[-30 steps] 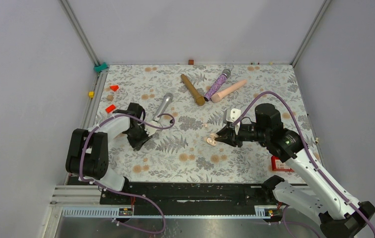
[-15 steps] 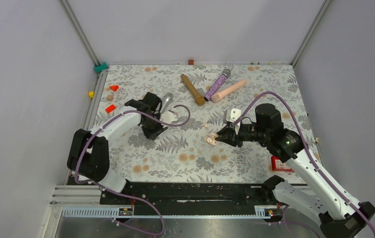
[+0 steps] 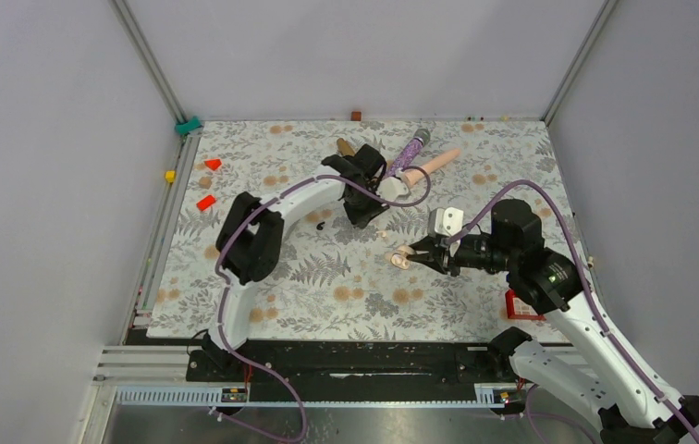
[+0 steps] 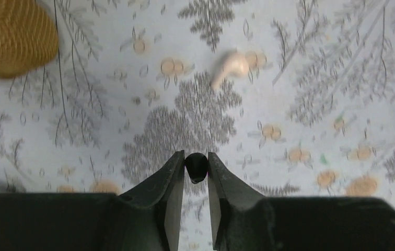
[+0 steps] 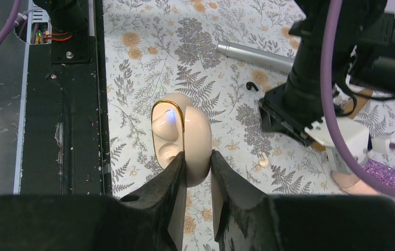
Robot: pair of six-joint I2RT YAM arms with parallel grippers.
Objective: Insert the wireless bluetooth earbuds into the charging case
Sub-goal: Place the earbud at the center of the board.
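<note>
Zero seated yet: open case (image 5: 181,123) shows both hollows empty. Right gripper (image 5: 196,157) pinches case by its sides. Left gripper (image 4: 196,157) nips one black earbud (image 4: 196,167), beyond case, well apart. Small black piece (image 5: 249,86) on table (image 5: 132,63) beyond case, maybe second bud. Remaining: carry over, insert both.

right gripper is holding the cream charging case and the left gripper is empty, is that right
Not quite: the left gripper is not empty. The left wrist view shows it shut on a tiny black earbud, pinched between its fingertips. The rest stands: the right gripper is holding the cream charging case.
</note>
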